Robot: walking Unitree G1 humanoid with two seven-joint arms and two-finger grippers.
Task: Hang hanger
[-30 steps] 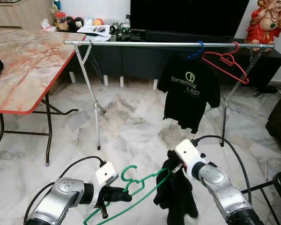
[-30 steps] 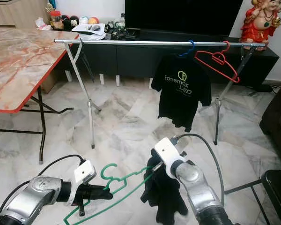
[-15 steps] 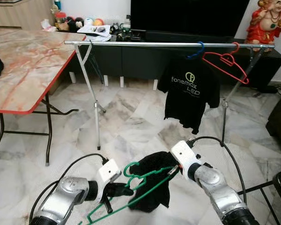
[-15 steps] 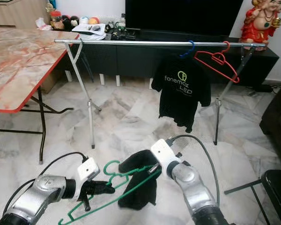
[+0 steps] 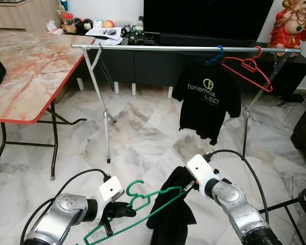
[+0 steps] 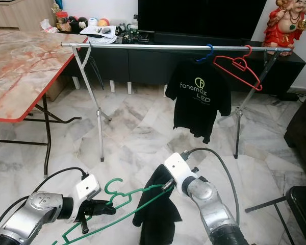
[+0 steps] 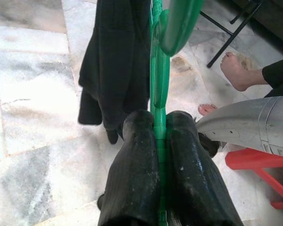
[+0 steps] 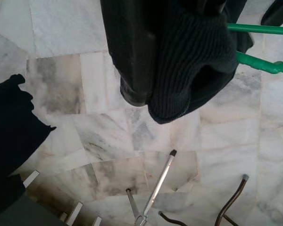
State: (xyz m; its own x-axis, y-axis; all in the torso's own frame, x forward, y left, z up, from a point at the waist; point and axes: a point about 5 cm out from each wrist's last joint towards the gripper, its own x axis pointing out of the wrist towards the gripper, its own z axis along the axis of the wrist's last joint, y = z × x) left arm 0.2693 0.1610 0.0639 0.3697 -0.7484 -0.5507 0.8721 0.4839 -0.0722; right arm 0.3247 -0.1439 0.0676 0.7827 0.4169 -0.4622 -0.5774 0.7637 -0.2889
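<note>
The left gripper (image 7: 156, 136) is clamping the green hanger (image 5: 143, 204) while the right gripper (image 5: 189, 185), its finger state unclear, is holding a half-draped black garment (image 5: 171, 214) that risks sliding off.

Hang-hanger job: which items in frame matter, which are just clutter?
Job:
- green hanger, clamped in left tool
- black garment, at right tool
- clothes rail

Clutter:
- red hanger
- hung black T-shirt
- marble-top table
- red figurine
</note>
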